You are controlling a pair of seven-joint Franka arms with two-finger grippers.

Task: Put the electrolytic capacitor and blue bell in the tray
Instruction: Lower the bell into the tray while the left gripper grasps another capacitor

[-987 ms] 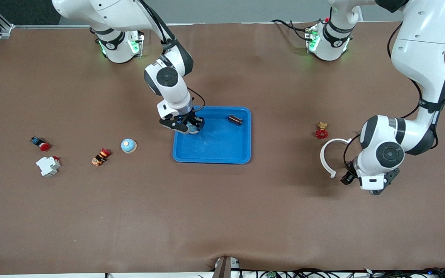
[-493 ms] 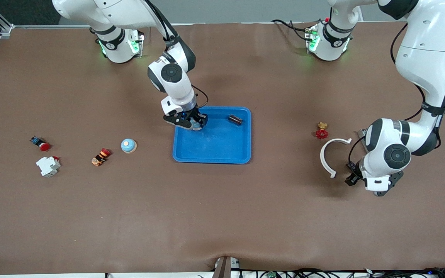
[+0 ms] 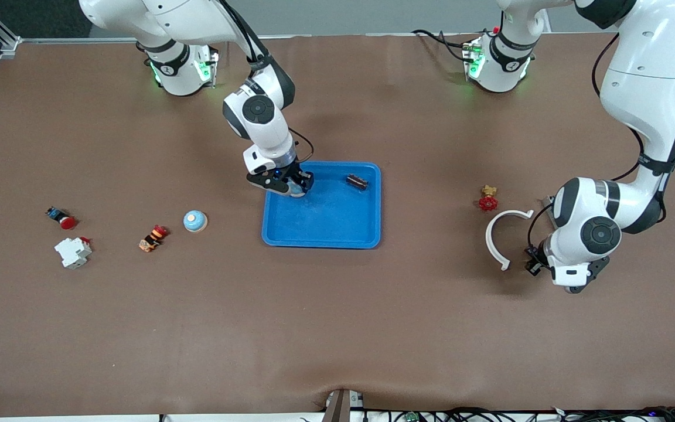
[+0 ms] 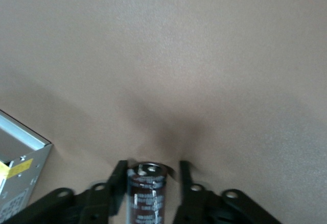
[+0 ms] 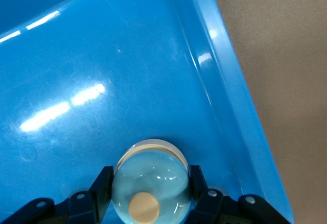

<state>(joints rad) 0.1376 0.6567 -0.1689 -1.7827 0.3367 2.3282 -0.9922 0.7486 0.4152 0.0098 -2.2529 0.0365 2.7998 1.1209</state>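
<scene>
Two things are being handled at once: the right end effector (image 3: 295,189), low over the tray (image 3: 337,231) at the corner toward the right arm's end of the table, is clenched on the blue bell (image 5: 149,187), dome up, apparently so it can be set upright on the tray floor just inside the rim. The left end effector (image 4: 148,175) is closing on an electrolytic capacitor (image 4: 146,193) over bare table (image 3: 337,328) beside the white arc (image 3: 498,237), well apart from the tray, probably to be carried over next. A dark cylinder (image 3: 357,181) already lies in the tray.
</scene>
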